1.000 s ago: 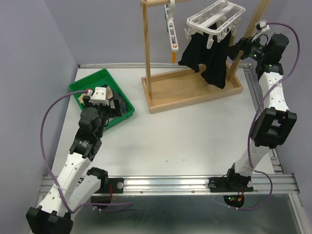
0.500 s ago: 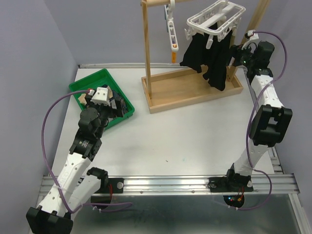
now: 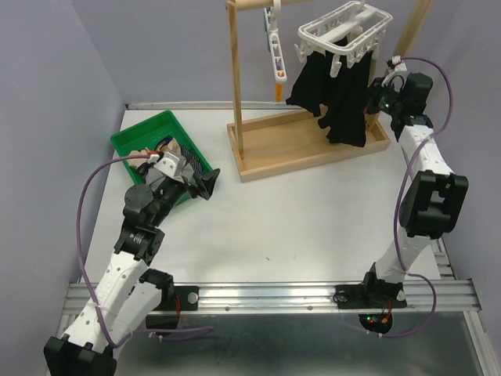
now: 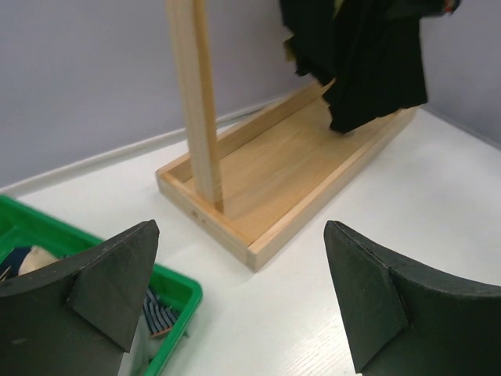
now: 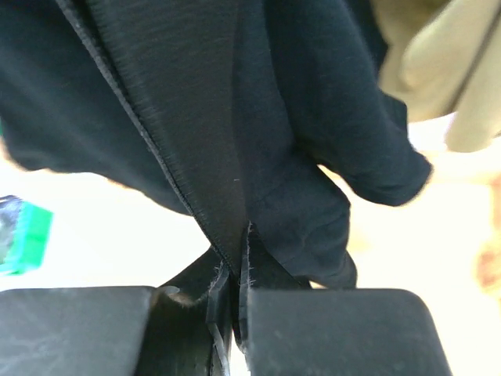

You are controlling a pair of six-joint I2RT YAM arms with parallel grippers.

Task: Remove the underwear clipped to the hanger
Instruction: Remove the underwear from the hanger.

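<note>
Black underwear (image 3: 348, 106) hangs from the white clip hanger (image 3: 344, 31) on the wooden rack. My right gripper (image 3: 374, 92) is at its right edge, shut on a fold of the black underwear (image 5: 235, 117); in the right wrist view the cloth is pinched between the closed jaws of the gripper (image 5: 235, 301). A second black piece (image 3: 309, 82) hangs to the left. My left gripper (image 3: 205, 184) stands open and holds nothing, by the right edge of the green bin (image 3: 129, 141). Navy striped underwear (image 4: 156, 309) lies in the bin.
The wooden rack's tray base (image 3: 305, 145) and its upright post (image 3: 235, 78) stand at the back centre. A white peg strip (image 3: 274, 47) hangs from the rack's top bar. Grey walls close the left and back sides.
My right gripper moved left to the black underwear and shut on it. My left arm came from above the bin and swung right, still open.
</note>
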